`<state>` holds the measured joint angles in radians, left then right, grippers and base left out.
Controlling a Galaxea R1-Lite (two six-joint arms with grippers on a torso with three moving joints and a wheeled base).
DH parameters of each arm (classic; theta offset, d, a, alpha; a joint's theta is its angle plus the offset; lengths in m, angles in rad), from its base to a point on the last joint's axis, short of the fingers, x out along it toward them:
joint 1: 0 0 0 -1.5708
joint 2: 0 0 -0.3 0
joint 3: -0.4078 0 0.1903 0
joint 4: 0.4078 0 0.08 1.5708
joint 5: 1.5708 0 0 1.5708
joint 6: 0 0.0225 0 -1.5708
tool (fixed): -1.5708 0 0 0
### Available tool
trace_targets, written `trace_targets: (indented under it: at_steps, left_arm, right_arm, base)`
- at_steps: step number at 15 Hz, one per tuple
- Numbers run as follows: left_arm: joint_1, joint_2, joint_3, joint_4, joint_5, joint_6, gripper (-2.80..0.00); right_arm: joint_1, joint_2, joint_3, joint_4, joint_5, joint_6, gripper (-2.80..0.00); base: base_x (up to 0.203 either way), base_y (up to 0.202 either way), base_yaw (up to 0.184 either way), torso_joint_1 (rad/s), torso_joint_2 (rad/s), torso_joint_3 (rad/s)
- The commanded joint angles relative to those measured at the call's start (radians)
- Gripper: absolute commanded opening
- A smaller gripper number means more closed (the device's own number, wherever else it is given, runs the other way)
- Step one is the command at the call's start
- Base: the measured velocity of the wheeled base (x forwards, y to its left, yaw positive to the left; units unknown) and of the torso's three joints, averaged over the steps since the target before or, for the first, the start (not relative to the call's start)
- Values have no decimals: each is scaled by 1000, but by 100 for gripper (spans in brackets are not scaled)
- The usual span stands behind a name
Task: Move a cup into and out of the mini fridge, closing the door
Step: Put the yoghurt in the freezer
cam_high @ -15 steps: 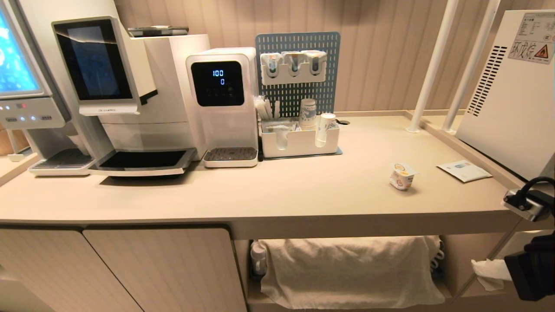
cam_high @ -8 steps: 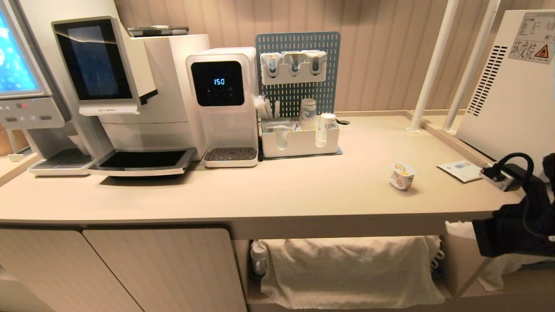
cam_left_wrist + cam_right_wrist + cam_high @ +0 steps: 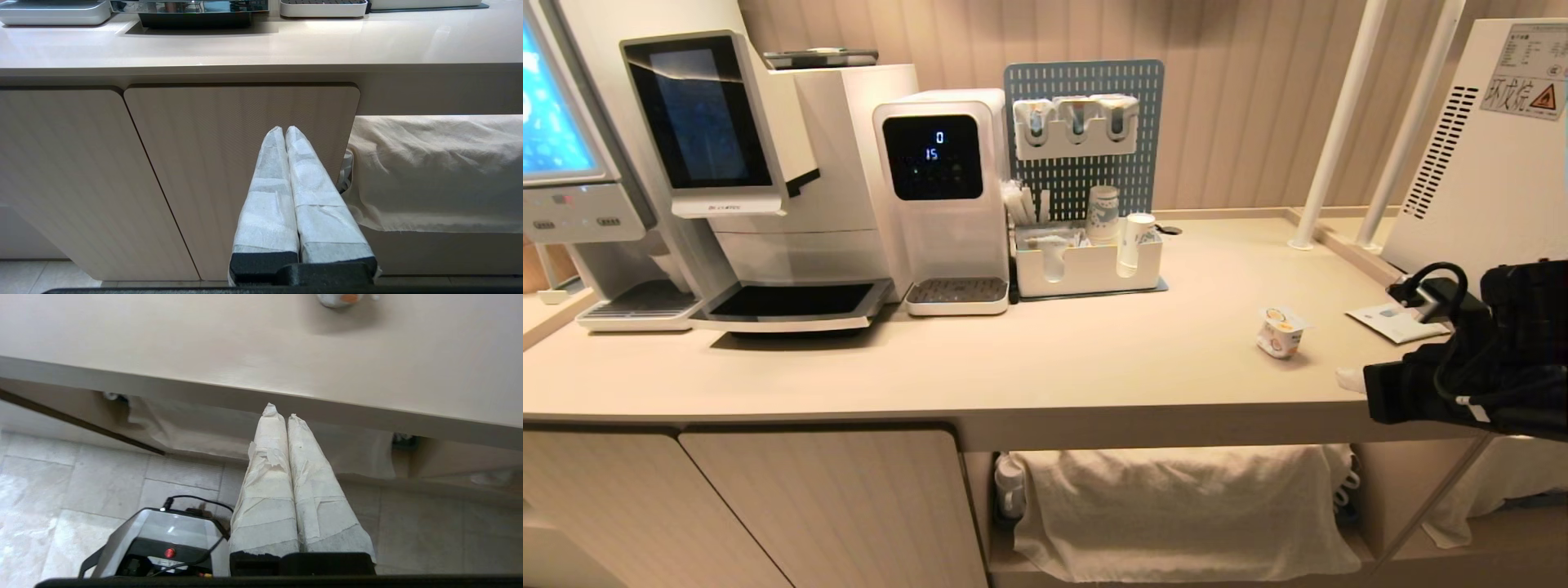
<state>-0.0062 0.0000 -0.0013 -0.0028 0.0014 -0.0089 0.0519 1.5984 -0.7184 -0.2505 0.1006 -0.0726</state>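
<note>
The right gripper (image 3: 284,410) has its white-wrapped fingers pressed together, holding nothing. It hangs just off the front edge of the counter (image 3: 1094,359), near the counter's right end, with the fingertips level with that edge in the right wrist view. In the head view only the tip (image 3: 1349,380) shows white ahead of the black wrist and its looped cable.

The cup (image 3: 1280,331) stands on the counter ahead of this gripper and a little to its left, apart from it (in the right wrist view only its lower part (image 3: 340,298) shows at the frame's rim, blurred). It is upright, white with an orange label and a flat lid wider than its body. A card (image 3: 1396,321) lies flat on the counter past the gripper, near the wrist's camera housing. The fridge (image 3: 1478,163) rises behind and to the right of the gripper, showing a white vented panel with a warning sticker; its door cannot be seen from here.

The left gripper (image 3: 284,129) is also closed and empty, parked low in front of a cabinet door (image 3: 229,163) under the counter, with a hanging cloth (image 3: 433,167) just to its right.
</note>
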Motion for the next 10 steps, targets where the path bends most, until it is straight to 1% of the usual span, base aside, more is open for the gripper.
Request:
trace_targets:
  at_steps: [1,4,7,10]
  left_arm:
    - [1,0,0,0,0,0,-280]
    - [0,0,0,0,0,0,-280]
    - [0,0,0,0,0,0,-280]
    - [0,0,0,0,0,0,-280]
  right_arm:
    - [0,69,-14,-4,-45,-3,-280]
    - [0,163,-47,-35,-122,21,-280]
    - [0,249,-90,-98,-166,112,-280]
    - [0,316,-115,-193,-203,152,-280]
  base:
    - [0,0,0,0,0,0]
    - [0,0,0,0,0,0]
    - [0,0,0,0,0,0]
    - [0,0,0,0,0,0]
